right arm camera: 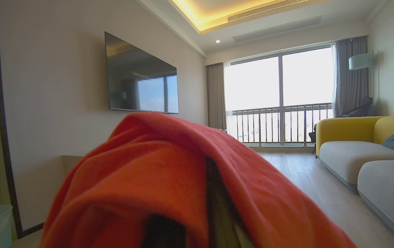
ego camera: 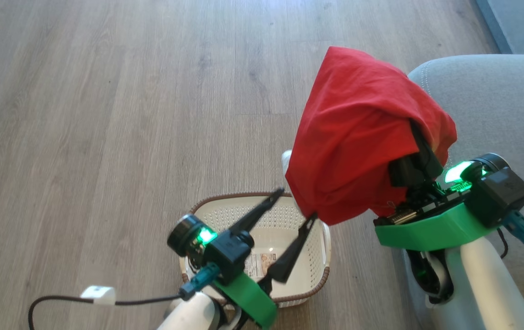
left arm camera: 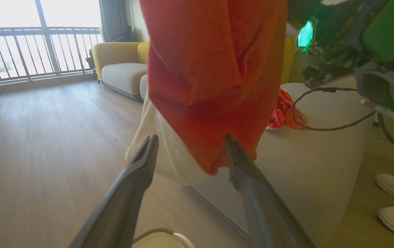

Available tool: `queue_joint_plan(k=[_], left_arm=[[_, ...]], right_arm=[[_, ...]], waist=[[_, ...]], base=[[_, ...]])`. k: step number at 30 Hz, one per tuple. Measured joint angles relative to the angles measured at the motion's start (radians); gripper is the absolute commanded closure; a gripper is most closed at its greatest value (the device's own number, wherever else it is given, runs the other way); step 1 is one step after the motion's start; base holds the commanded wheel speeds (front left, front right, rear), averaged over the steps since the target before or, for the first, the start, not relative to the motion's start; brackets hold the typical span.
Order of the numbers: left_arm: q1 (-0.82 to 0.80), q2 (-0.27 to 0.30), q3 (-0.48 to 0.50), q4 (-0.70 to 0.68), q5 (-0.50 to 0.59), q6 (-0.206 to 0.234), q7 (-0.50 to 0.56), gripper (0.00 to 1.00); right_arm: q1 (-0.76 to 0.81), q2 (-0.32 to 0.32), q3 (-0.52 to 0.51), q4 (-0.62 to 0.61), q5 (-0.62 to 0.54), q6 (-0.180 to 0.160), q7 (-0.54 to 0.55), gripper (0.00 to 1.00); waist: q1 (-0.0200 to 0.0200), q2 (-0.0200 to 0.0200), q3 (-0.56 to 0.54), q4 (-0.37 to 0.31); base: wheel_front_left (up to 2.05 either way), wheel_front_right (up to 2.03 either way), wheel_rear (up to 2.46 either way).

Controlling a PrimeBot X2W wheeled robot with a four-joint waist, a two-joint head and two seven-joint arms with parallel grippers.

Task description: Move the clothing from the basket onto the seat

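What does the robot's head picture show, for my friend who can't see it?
A red garment hangs from the robot's right pincer, held up beside a grey seat. Lower left, the open left pincer hovers over a cream basket on a wooden floor.

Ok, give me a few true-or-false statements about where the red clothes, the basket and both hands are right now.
1. A red garment is draped over the right hand. True.
2. The left hand grips that garment. False: it stands open, holding nothing.
3. The basket is full of clothes. False: what shows of its inside is bare.
4. Another red piece lies on the seat. True.
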Motion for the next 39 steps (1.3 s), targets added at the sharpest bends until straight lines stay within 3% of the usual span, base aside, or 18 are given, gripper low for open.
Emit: queue_joint_plan(k=[13, 39], left_arm=[[0.039, 0.022, -0.005, 0.106, 0.026, 0.000, 0.000, 0.00], [0.095, 0.035, -0.013, 0.116, 0.015, 0.000, 0.000, 0.00]], right_arm=[[0.000, -0.003, -0.028, -0.005, 0.000, 0.000, 0.000, 1.00], [0.023, -0.006, -0.047, -0.014, 0.007, 0.000, 0.000, 1.00]], waist=[[0.0000, 0.0000, 0.007, -0.013], [0.0000, 0.0000, -0.010, -0.045]], base=[[0.00, 0.00, 0.00], [0.00, 0.00, 0.00]])
